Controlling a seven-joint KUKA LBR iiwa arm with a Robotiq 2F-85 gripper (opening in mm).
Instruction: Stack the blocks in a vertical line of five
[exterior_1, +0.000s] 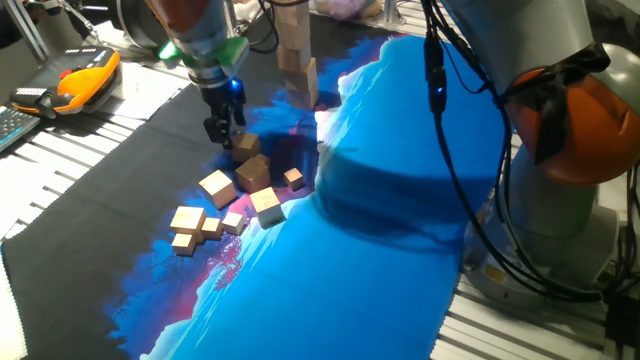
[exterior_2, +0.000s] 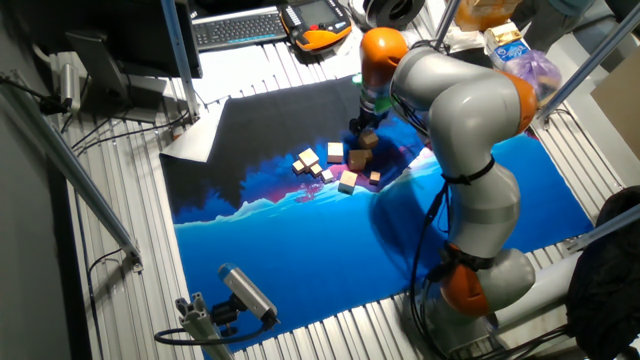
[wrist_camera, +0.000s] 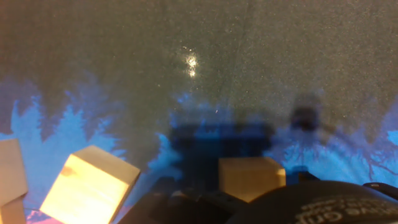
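**Hand low over loose blocks; gripper open**

One fixed view: your hand (exterior_1: 224, 130) hangs just above a block (exterior_1: 246, 146). Loose blocks (exterior_1: 217, 187) lie scattered on the mat (exterior_1: 390, 200); a stack (exterior_1: 297, 62) stands behind.

Other fixed view: the hand (exterior_2: 362, 128) is at the cluster's (exterior_2: 334, 165) far edge.

Hand view: one block (wrist_camera: 251, 177) sits directly ahead of the fingers. They are open.

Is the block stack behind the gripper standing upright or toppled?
Upright: the stack rises vertically behind the gripper, top cropped, so its count is unclear.
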